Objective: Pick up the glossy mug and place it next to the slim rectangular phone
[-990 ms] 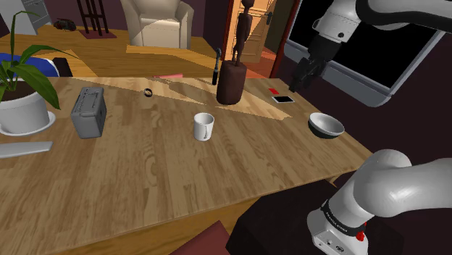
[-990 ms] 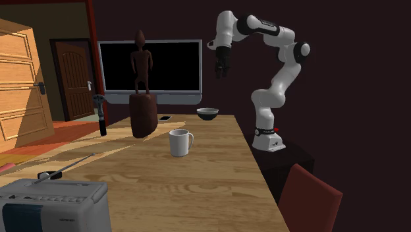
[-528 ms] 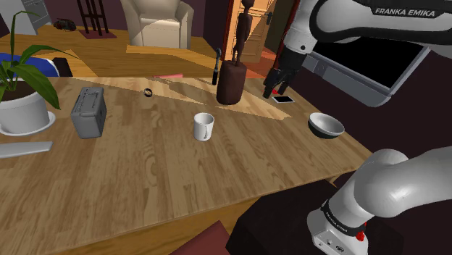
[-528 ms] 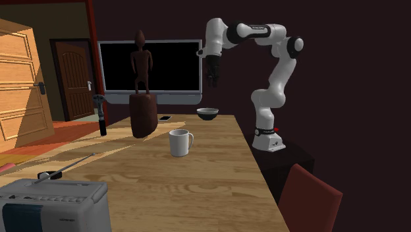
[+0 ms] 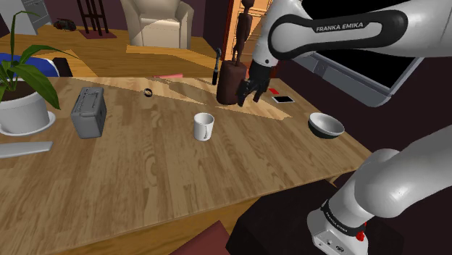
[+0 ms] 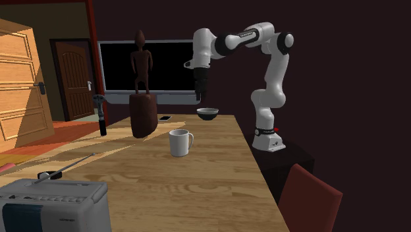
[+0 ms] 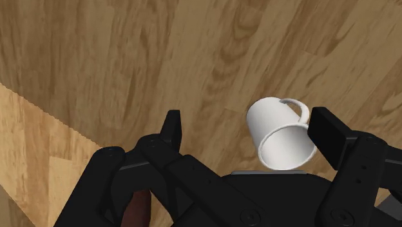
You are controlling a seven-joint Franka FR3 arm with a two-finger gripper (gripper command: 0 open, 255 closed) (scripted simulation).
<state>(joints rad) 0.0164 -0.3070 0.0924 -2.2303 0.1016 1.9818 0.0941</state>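
Above the wooden table (image 5: 181, 166), fingers (image 7: 172, 129) spread wide — empty, white mug (image 7: 274, 129) well below, untouched.

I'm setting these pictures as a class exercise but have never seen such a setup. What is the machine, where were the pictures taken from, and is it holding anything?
It is a white robot arm ending in a black two-fingered pincer. One camera looks down from beside its base, another looks across the wooden table, a third sits on the hand. On the table are a white mug, a phone, a bowl and a dark carving. The pincer is open and holds nothing.
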